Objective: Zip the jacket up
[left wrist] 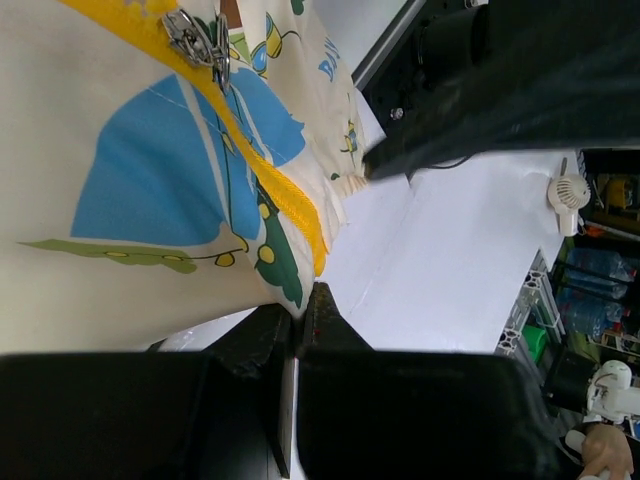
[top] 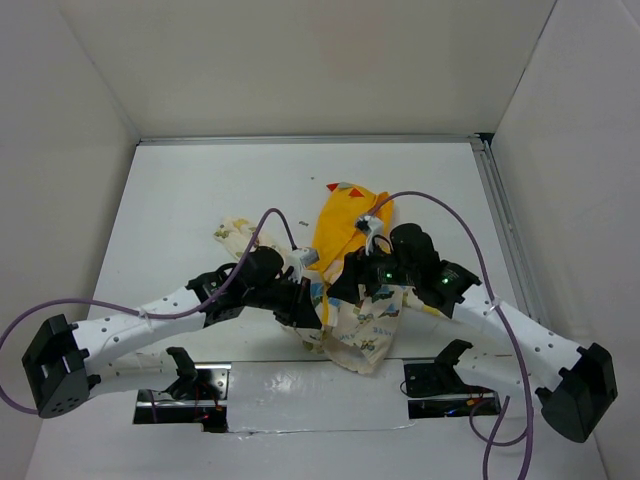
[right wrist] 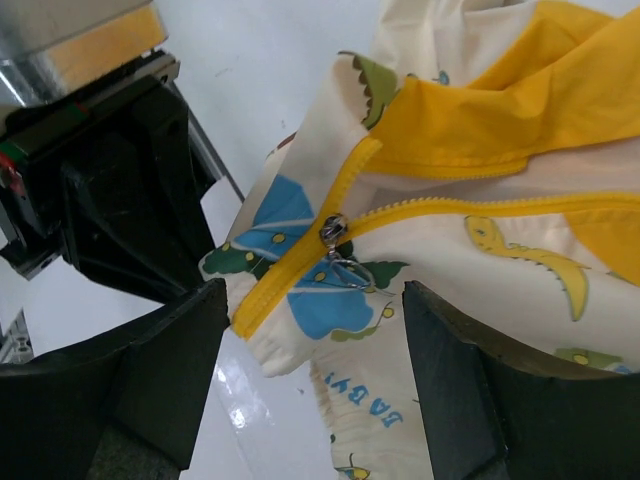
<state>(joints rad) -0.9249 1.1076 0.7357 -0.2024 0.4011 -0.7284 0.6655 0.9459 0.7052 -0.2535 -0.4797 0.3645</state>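
The jacket (top: 362, 322) lies crumpled at the table's near middle, cream with blue and green prints, its yellow hood (top: 345, 222) toward the back. My left gripper (left wrist: 298, 312) is shut on the bottom hem of the jacket (left wrist: 150, 180) beside the yellow zipper tape (left wrist: 290, 205). The metal zipper slider (left wrist: 198, 38) sits low on the zip. In the right wrist view the slider (right wrist: 333, 230) with its wire pull ring (right wrist: 352, 267) lies between my fingers. My right gripper (right wrist: 315, 345) is open just above it, touching nothing. The zip is joined only near the hem.
The left arm's black body (right wrist: 110, 170) is close on the left of the right gripper. The right arm (left wrist: 500, 80) hangs over the jacket in the left wrist view. White walls enclose the table (top: 200, 190); a metal rail (top: 505, 230) runs along its right edge.
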